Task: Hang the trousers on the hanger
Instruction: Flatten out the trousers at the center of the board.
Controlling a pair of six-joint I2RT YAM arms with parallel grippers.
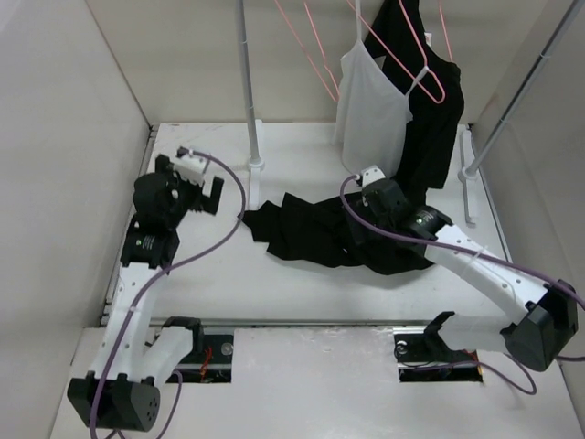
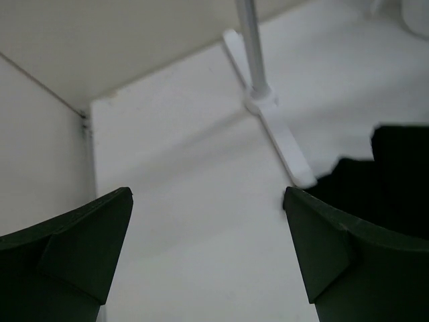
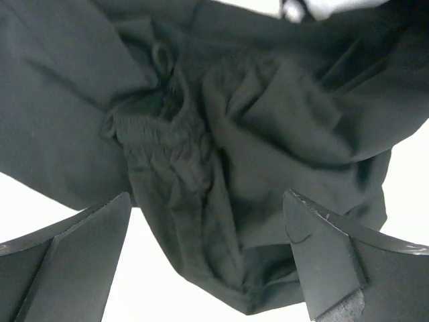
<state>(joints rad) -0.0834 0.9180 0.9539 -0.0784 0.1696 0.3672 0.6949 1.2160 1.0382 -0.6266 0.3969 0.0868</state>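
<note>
While the left claw (image 2: 208,194) and right claw (image 3: 208,198) gape empty, the crumpled trousers (image 1: 306,233) stretch left-to-right.

One pair of black trousers (image 1: 311,233); one white camisole (image 1: 370,101); one black top (image 1: 439,128); two rack poles (image 1: 247,82); at least two pink hangers (image 1: 442,90).

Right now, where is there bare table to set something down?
Bare: the near strip of table between the trousers and the arm bases, and the far patch between rack pole and white camisole. Crowded: far right, where trousers, right arm and hanging black top bunch.
</note>
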